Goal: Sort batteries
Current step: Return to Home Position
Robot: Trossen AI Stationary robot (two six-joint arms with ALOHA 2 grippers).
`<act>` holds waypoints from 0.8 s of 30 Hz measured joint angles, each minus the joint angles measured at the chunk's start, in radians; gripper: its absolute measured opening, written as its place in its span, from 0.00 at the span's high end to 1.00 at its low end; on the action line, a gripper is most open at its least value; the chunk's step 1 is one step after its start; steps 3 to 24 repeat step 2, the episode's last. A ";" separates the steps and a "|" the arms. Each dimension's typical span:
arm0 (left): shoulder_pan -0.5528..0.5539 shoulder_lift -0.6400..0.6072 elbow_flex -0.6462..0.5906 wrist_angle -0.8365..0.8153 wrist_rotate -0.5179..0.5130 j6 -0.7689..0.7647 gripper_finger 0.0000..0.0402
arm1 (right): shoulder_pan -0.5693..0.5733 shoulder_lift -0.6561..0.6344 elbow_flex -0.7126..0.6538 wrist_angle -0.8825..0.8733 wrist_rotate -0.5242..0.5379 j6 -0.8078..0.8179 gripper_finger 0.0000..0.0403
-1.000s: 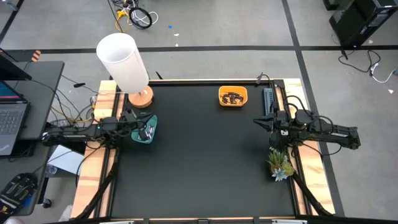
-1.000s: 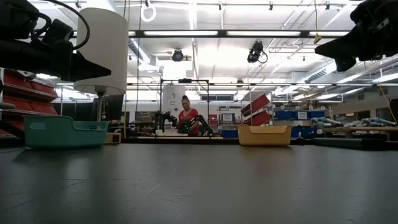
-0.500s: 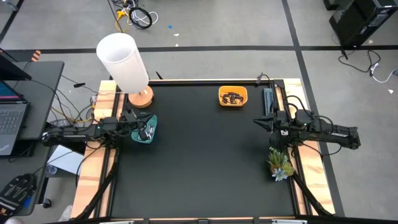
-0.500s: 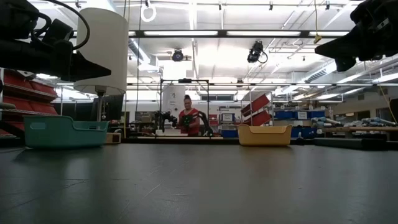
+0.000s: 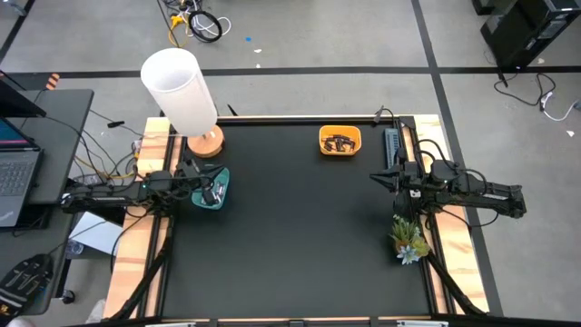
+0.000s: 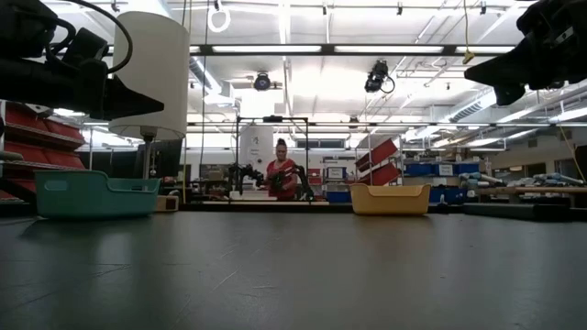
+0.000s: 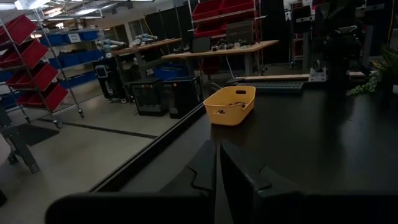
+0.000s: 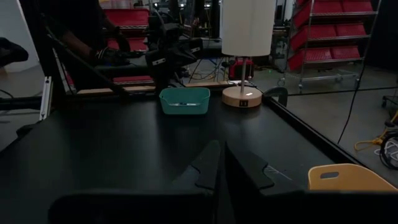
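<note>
1. Where the arms flank it, the black desk point(image 5: 300, 245) lies open across its middle.
2. Green bin point(image 5: 204, 202), near the left edge, sits under the left end effector point(image 5: 218, 193), which is clenched on nothing.
3. Yellow bin point(image 5: 339, 141) stands at the far edge.
4. Right end effector point(image 5: 375, 178), clenched on nothing, hovers near the right edge.
5. Dark batteries point(image 5: 341, 143) lie inside the yellow bin.

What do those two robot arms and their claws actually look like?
The left arm and right arm are black, made of chunky jointed segments. The left gripper and right gripper each end in two flat dark fingers tapering to a point. Small white markings show.
</note>
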 joint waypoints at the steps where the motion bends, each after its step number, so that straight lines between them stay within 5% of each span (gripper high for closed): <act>1: 0.000 0.000 0.000 0.000 0.000 0.000 0.91 | 0.000 0.000 0.000 0.000 0.000 0.000 0.92; 24: 0.000 0.000 0.000 0.000 0.000 0.000 0.91 | 0.000 0.000 0.000 0.000 0.000 0.000 0.91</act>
